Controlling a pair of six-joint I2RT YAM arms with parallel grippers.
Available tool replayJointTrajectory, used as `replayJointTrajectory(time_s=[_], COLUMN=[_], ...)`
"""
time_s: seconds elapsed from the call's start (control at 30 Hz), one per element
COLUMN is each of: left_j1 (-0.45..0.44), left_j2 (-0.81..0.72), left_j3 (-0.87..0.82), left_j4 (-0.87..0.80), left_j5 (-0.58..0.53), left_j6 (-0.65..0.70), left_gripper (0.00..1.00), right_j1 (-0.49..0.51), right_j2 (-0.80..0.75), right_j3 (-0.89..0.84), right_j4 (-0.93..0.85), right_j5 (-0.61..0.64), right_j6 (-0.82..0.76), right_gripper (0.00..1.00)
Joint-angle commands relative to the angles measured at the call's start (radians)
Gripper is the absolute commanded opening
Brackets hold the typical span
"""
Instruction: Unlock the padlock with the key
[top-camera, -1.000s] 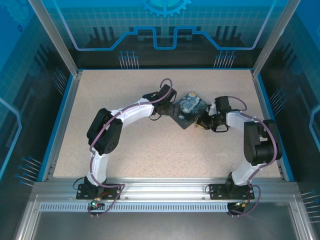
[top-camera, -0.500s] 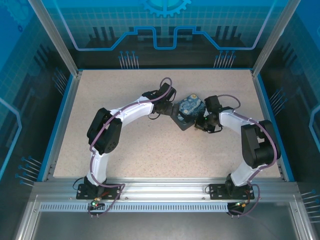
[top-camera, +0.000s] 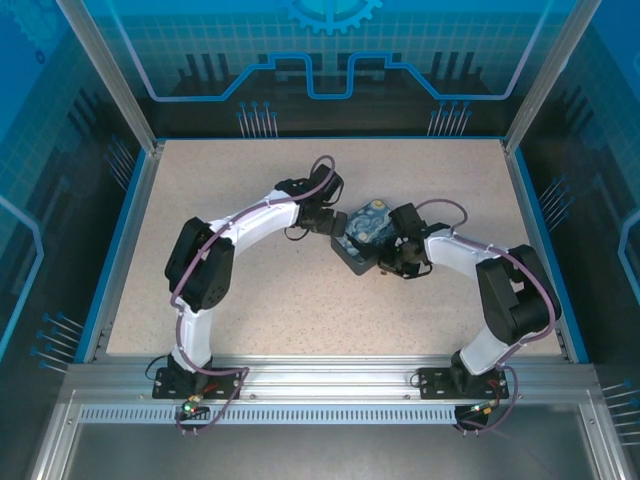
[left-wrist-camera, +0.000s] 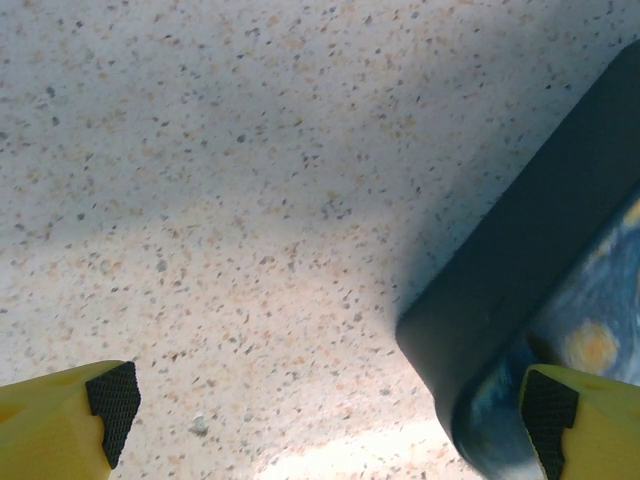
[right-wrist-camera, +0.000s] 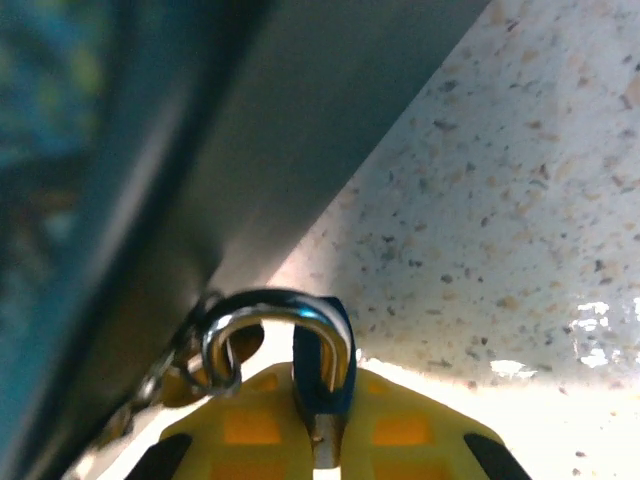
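Key (right-wrist-camera: 325, 370), small and with a dark blue head on a curved metal ring, sits against the lower right side of the blue-and-yellow painted box with dark sides (top-camera: 368, 228), pinched in the right end effector. Every place below is given from that box.

Left of the box, the left end effector (left-wrist-camera: 328, 405) hangs low over the speckled beige tabletop (top-camera: 250, 200), released and spread wide. One yellow finger is over bare surface and the other is over the box's painted top, so the box's dark left corner (left-wrist-camera: 520, 290) lies between the two. It holds nothing.

On the box's right side, the right end effector (right-wrist-camera: 315, 430) is clenched on the key. The key's dark blue head stands between the yellow fingers, and the ring through it juts out ahead of them toward the box's dark wall. A small metal ring (right-wrist-camera: 222, 362) is looped on that ring's left side, close against that wall. The lock body is not in the grip.

The key's long axis appears to run straight out along the right end effector's reach, head toward the box. By that reading, the blade end faces back into the fingers. The box stands between the key and the free left end effector, so the right arm is much the nearer. I cannot tell where the padlock lies.
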Motion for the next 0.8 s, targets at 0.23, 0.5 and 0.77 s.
replayJointTrajectory(time_s=[0.23, 0.5, 0.77], left_j1=[-0.039, -0.064, -0.063], left_j2=[-0.101, -0.124, -0.175], left_j3=[-0.105, -0.127, -0.130], left_j4=[-0.025, -0.019, -0.036], left_j5=[0.011, 0.012, -0.004], left_j6=[-0.048, -0.072, -0.078], left_gripper=[0.99, 0.99, 0.99], right_j1=[0.015, 0.009, -0.045], right_j2=[0.020, -0.096, -0.294], right_j3=[-0.116, -0.107, -0.067], right_j4=[-0.002, -0.062, -0.168], right_j5=[-0.049, -0.022, 0.000], right_j6=[0.044, 0.025, 0.012], right_gripper=[0.03, 0.35, 0.60])
